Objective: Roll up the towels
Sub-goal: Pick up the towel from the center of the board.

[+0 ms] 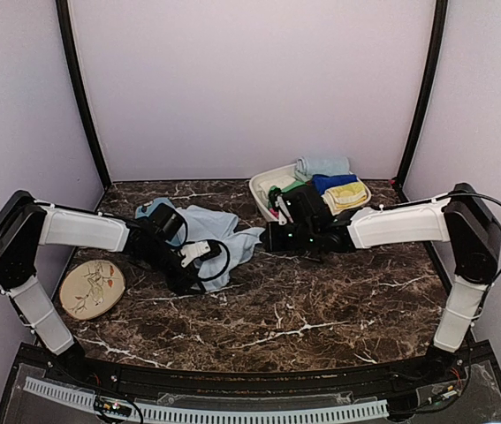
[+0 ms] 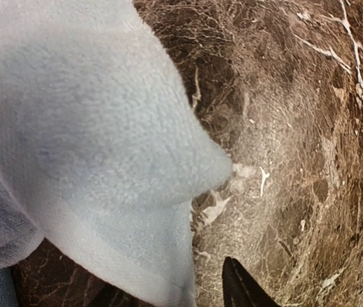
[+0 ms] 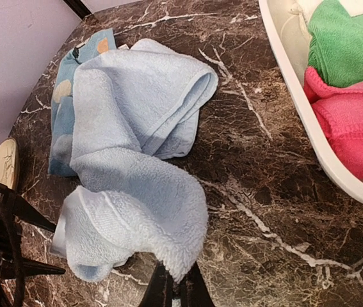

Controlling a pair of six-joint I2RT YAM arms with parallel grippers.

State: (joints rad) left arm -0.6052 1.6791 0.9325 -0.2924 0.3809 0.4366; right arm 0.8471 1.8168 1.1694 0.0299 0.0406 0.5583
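Right claw pinching pale blue towel edge; left claw spread at near edge; bare tabletop alongside.

The counter is dark brown marble with white veins. The pale blue towel lies crumpled on it between the left end effector and the right end effector, its bulk spreading away from both toward the back wall. Beyond the left end effector, the spotted towel shows from under the pale one — mostly covered. A round beige plate rests flat on the outer side of the left end effector, well apart from it. Just behind the right end effector sits a cream tray — its near wall close beside the fingers.
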